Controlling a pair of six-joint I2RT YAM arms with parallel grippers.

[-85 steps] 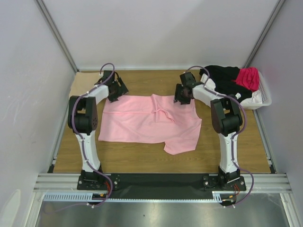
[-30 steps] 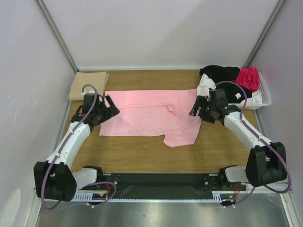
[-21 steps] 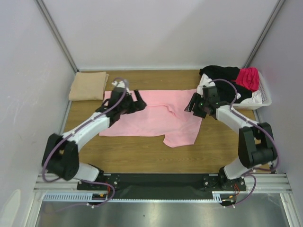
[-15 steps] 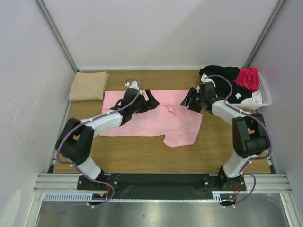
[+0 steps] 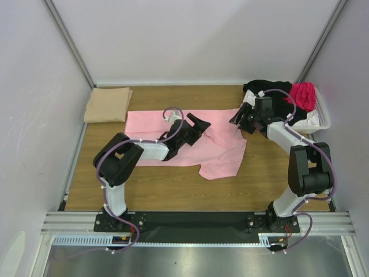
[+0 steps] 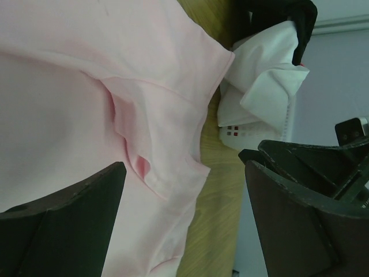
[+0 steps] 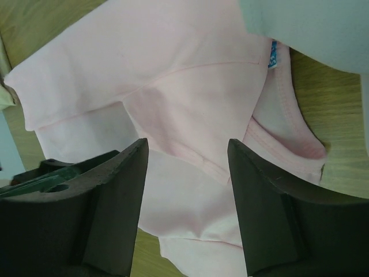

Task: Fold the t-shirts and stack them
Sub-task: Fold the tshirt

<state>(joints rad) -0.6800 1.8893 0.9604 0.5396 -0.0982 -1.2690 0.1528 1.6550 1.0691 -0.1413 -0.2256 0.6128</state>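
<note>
Both of your grippers hang over the light pink t-shirt (image 5: 222,156) lying at the frame's centre: the left gripper (image 5: 202,124) above its middle, the right gripper (image 5: 237,122) over its upper-right corner, each with fingers spread, gripping nothing.

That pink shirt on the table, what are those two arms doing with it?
Two robot arms are working on a light pink t-shirt spread on the wooden table. The left gripper is poised open over its middle, and the right gripper is open over its far right edge; neither holds the cloth. A tan shirt lies folded in the far left corner. A black shirt and a magenta shirt are heaped in a white basket on the right.
</note>
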